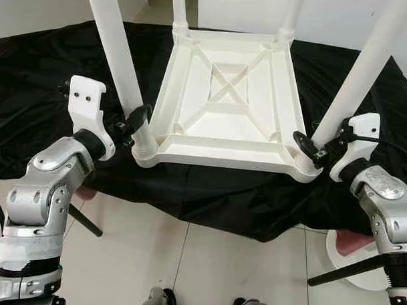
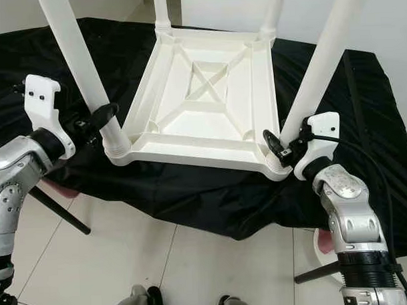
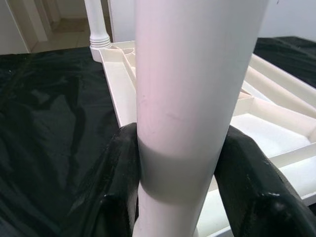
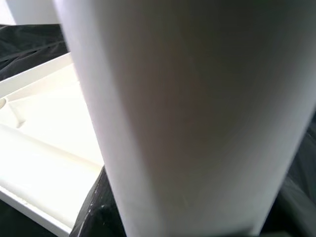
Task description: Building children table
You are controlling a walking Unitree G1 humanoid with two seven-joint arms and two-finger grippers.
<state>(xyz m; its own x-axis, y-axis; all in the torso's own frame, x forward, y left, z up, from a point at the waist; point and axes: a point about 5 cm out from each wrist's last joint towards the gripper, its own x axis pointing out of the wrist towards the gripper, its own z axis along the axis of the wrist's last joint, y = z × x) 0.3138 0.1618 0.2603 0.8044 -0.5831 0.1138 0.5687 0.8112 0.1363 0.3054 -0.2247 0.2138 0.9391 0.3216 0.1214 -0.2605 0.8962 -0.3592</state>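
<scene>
The white table top (image 1: 225, 105) lies upside down on the black cloth (image 1: 47, 77), the left gripper (image 1: 134, 120) clamping its near-left leg (image 1: 120, 58), the right gripper (image 1: 309, 147) clamping its near-right leg (image 1: 368, 66).

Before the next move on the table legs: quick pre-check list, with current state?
1. Tabletop upside down on the black cloth: ok.
2. All four legs standing in corner sockets: ok.
3. Left gripper fingers on both sides of near-left leg: ok.
4. Right gripper at the base of near-right leg: ok; closure cannot tell.
5. Near legs fully seated: cannot tell.
</scene>
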